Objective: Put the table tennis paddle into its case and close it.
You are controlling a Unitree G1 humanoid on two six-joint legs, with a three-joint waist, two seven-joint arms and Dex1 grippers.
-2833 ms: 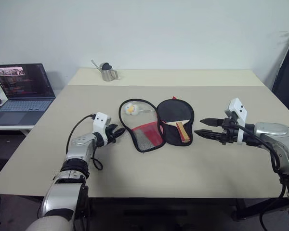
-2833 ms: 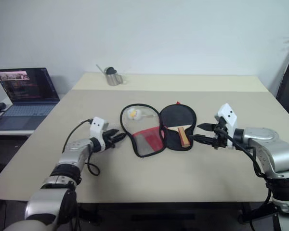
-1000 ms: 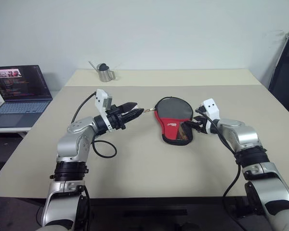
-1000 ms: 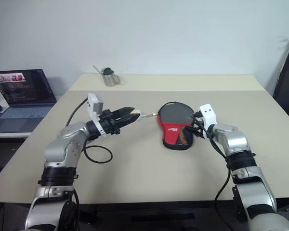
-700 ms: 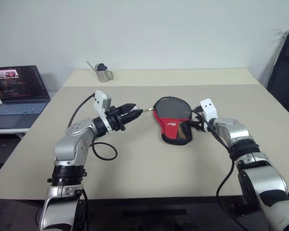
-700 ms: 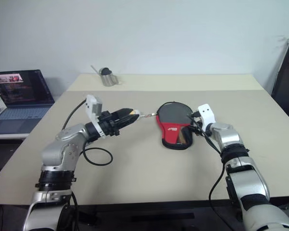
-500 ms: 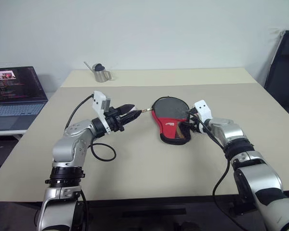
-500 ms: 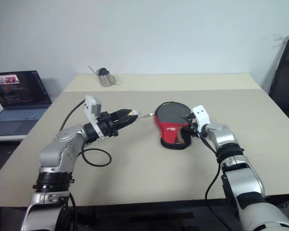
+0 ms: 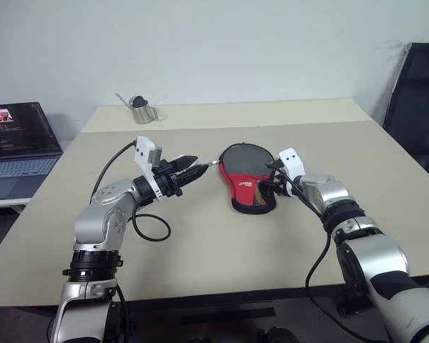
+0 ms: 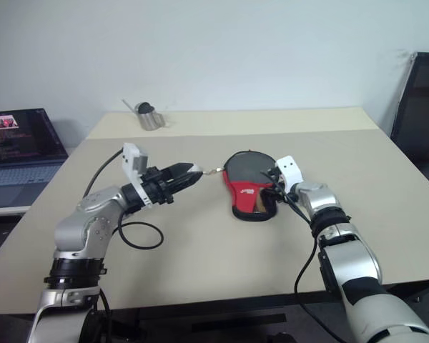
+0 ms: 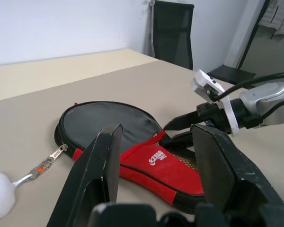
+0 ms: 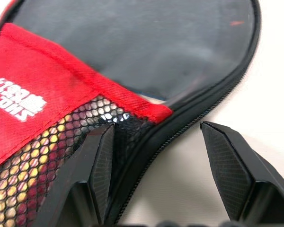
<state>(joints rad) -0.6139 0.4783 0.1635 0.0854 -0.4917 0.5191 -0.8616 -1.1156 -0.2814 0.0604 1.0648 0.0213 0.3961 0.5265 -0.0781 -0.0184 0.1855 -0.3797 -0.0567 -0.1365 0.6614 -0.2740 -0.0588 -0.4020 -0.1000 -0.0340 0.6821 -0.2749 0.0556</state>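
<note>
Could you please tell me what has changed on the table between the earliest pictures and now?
The black and red paddle-shaped fabric case, which lay open with the paddle in one half, is now folded shut. The left gripper has risen and is empty, jaws part open. The right gripper has moved in to the case's edge, jaws open. The steel cup stayed put.

Left gripper (image 9: 194, 170) hangs above the table, pointing right; right gripper (image 12: 154, 142) — jaws parted, seemingly — angles down leftward.
</note>
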